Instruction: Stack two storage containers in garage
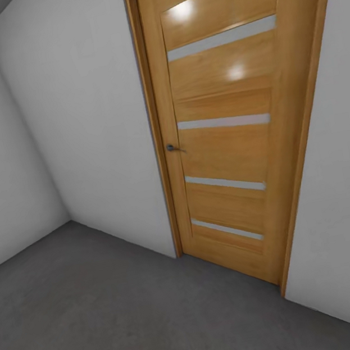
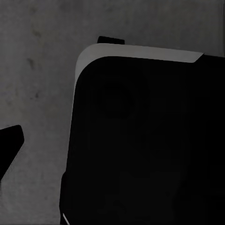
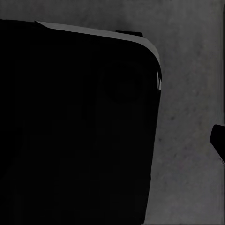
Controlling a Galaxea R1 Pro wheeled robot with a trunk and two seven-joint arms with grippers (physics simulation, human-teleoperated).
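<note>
Above the dark grey floor (image 2: pixel 37 70), the left wrist view shows one black fingertip (image 2: pixel 10 143) of the left gripper poking in at the picture's edge; its partner is not visible, so I cannot tell how wide the jaws stand. The same holds on the other side: in the right wrist view one black fingertip (image 3: pixel 219 139) of the right gripper shows at the edge over the same floor (image 3: pixel 187 84), and the jaw width cannot be told. Neither fingertip touches anything visible.

Beside each fingertip sits one large black rounded body with a pale grey rim, the robot's base (image 2: pixel 150 140) in the left wrist view and again the base (image 3: pixel 75 126) in the right wrist view, standing on the concrete.

From the head view, the garage floor (image 1: pixel 97 324) spreads out rough and matte. It meets plain white walls (image 1: pixel 80 117) that form one corner well to the left of the door. There is one door (image 1: pixel 225 132), wood-panelled, honey-coloured, closed in its wooden frame (image 1: pixel 151 116). It carries four narrow pale horizontal strips (image 1: pixel 220 37), spaced from top to bottom, and one small dark handle (image 1: pixel 173 148) on its left edge, about halfway up. A further piece of white wall lies to the right of the door. Two bright light reflections sit on the door's upper panels.
</note>
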